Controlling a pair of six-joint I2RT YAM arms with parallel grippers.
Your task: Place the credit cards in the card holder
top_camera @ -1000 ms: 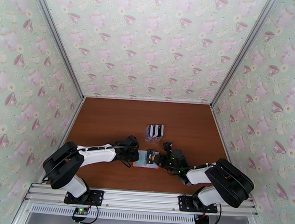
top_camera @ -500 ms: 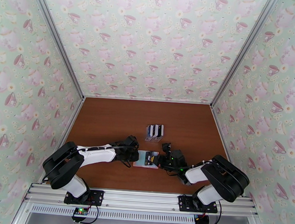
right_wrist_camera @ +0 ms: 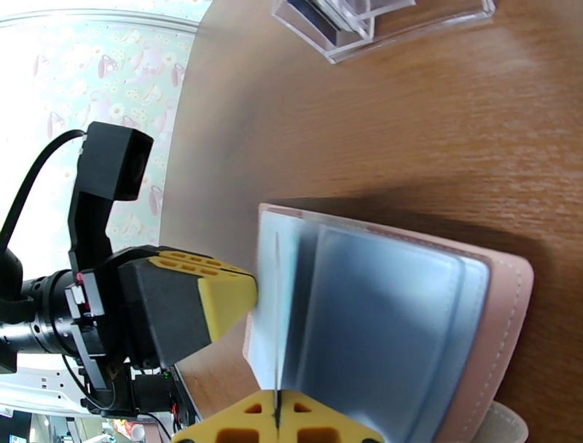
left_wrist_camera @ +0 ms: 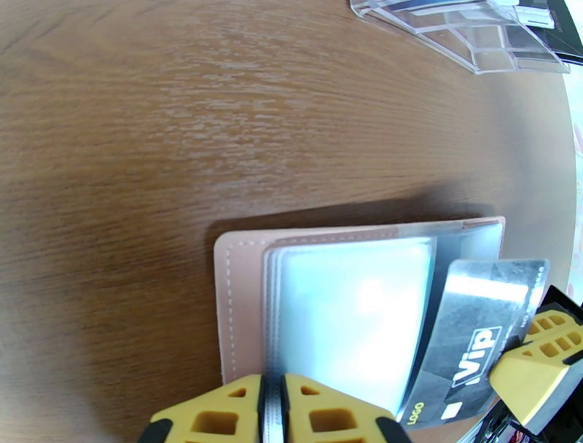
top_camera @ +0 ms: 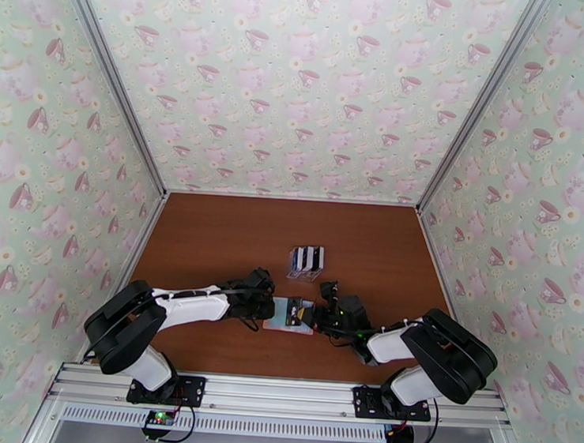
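Observation:
The dusty-pink card holder (left_wrist_camera: 239, 291) lies open on the brown table, clear sleeves up. My left gripper (left_wrist_camera: 271, 399) is shut on the near edge of a clear sleeve. A black-and-grey credit card (left_wrist_camera: 477, 328) marked "Vip" lies slanted over the holder's right side, its corner pinched by my right gripper (right_wrist_camera: 277, 417), which is shut. In the right wrist view that card (right_wrist_camera: 277, 306) stands edge-on over the sleeves of the holder (right_wrist_camera: 506, 306). From above, both grippers (top_camera: 269, 308) (top_camera: 311, 316) meet at the holder (top_camera: 278, 324).
A clear slotted plastic rack (top_camera: 306, 261) with black and white cards stands just behind the holder, also seen as the rack (left_wrist_camera: 474, 36) and the rack (right_wrist_camera: 364, 22). Patterned walls close three sides. Bare table (top_camera: 212, 237) lies far left and far right.
The right gripper has shifted the card slightly left over the holder. The left arm has stayed put, still gripping the sleeve.

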